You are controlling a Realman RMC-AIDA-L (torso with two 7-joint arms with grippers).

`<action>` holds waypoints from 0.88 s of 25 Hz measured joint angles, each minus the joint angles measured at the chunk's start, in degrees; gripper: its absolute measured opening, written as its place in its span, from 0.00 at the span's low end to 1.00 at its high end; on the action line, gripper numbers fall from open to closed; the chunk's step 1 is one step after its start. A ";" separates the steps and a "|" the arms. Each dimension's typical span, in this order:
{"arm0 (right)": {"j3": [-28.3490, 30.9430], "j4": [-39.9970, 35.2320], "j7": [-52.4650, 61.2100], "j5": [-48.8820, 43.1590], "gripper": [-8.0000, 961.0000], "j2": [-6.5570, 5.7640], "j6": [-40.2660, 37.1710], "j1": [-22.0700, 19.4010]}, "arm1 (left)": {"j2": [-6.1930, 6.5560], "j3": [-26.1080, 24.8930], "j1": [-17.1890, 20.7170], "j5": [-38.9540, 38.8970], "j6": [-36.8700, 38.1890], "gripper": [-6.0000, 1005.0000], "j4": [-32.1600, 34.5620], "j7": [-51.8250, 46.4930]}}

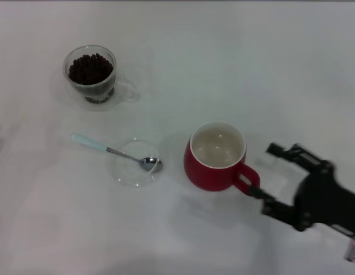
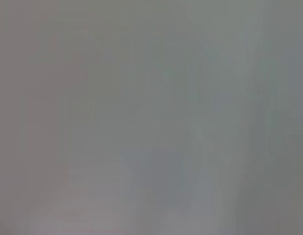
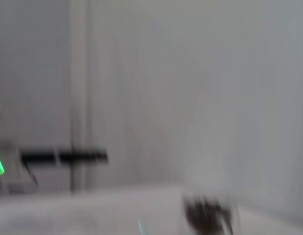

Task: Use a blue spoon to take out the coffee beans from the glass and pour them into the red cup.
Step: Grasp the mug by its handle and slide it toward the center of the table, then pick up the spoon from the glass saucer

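The white table point(image 1: 234, 57) carries everything ahead of my right gripper point(image 1: 263, 175), whose jaws stand spread and empty just beside the red cup point(image 1: 214, 156), its handle turned toward them. Beyond it, the glass point(image 1: 92, 74) of coffee beans point(image 1: 90, 67) sits well apart. The blue spoon point(image 1: 117, 152) rests its bowl in a saucer point(image 1: 134, 163), handle free for pickup. My left gripper isn't visible.

glossy red cup point(image 1: 214, 163), clear glass point(image 1: 92, 74), shiny metal-bowled blue spoon point(image 1: 117, 152) on clear glass saucer point(image 1: 131, 172), matt white table point(image 1: 252, 63).
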 joint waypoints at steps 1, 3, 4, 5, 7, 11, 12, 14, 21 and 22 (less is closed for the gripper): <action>0.33 1.18 0.16 0.10 0.75 -0.06 -3.40 0.06 | 0.00 0.02 0.07 0.18 0.70 0.71 0.03 -1.75; 1.83 4.30 0.58 0.24 0.84 -0.10 -10.99 0.30 | -0.01 0.05 0.15 0.85 2.13 0.71 0.15 -6.18; 2.75 5.64 0.73 0.32 0.84 -0.16 -13.44 0.41 | -0.03 0.05 0.14 1.49 2.85 0.71 0.36 -8.91; 3.75 6.99 0.82 0.40 0.84 -0.19 -15.76 0.53 | -0.05 0.08 0.13 2.45 3.35 0.71 0.78 -11.05; 5.67 8.83 0.82 0.56 0.84 -0.37 -19.13 0.60 | 0.02 0.08 -0.05 4.94 4.40 0.71 2.18 -15.66; 7.99 10.12 0.74 0.64 0.84 -0.72 -21.56 0.59 | 0.11 0.08 -0.76 9.34 4.80 0.71 3.92 -29.13; 8.14 10.14 0.67 0.64 0.84 -0.78 -21.58 0.62 | 0.11 0.07 -0.96 10.00 4.64 0.71 3.96 -31.92; 8.30 10.15 0.51 0.65 0.84 -0.83 -21.49 0.89 | 0.11 0.07 -1.77 12.74 3.34 0.71 3.95 -41.69; 8.40 10.28 0.43 0.64 0.84 -0.93 -20.64 1.79 | -0.03 0.07 -3.51 21.02 -3.06 0.71 4.14 -57.92; 8.41 10.29 0.44 0.64 0.84 -0.93 -20.51 1.89 | -0.05 0.07 -3.73 21.75 -3.59 0.71 4.26 -58.45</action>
